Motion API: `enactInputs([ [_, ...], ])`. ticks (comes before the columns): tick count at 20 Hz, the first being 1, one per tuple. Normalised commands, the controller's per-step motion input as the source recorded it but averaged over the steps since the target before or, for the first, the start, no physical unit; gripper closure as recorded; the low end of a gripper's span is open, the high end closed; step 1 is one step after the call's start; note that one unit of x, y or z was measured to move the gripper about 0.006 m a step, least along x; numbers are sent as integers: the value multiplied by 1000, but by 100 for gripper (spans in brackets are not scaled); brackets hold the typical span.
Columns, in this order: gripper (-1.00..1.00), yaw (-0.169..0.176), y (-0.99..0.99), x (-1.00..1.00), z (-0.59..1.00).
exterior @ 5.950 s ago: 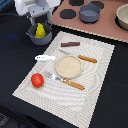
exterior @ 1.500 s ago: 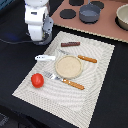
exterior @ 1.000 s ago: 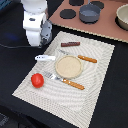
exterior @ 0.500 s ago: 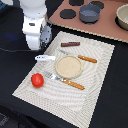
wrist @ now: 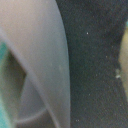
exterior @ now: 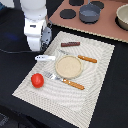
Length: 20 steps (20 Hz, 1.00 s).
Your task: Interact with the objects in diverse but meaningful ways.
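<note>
My gripper point(exterior: 36, 48) hangs low over the dark table beside the striped mat point(exterior: 95, 95), at the exterior view's left; the white hand hides its fingertips. The wrist view is a blur of a grey container's side against dark cloth. On the mat lie a white fish shape point(exterior: 45, 58), a red tomato point(exterior: 37, 80) and a brown sausage stick point(exterior: 70, 44). A grey pot point(exterior: 90, 12) sits on the brown stove board point(exterior: 107, 25) at the back. The cheese wedge is hidden.
A beige plate point(exterior: 68, 66) sits mid-mat, between an orange-handled knife point(exterior: 86, 59) and an orange-handled fork point(exterior: 70, 82). A tan bowl point(exterior: 122, 15) stands at the back on the exterior view's right. A black cable point(exterior: 12, 50) runs across the table by the arm.
The arm has come down, covering the yellow cheese wedge that showed below it six seconds ago. Nothing on the mat has moved.
</note>
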Motion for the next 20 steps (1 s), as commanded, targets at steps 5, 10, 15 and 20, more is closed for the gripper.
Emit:
enactInputs([
  [5, 100, 34, -115, 67, -47],
  [10, 100, 33, -135, 88, -19],
  [15, 100, 31, -158, 121, -1],
  [20, 100, 72, -111, -123, 601],
])
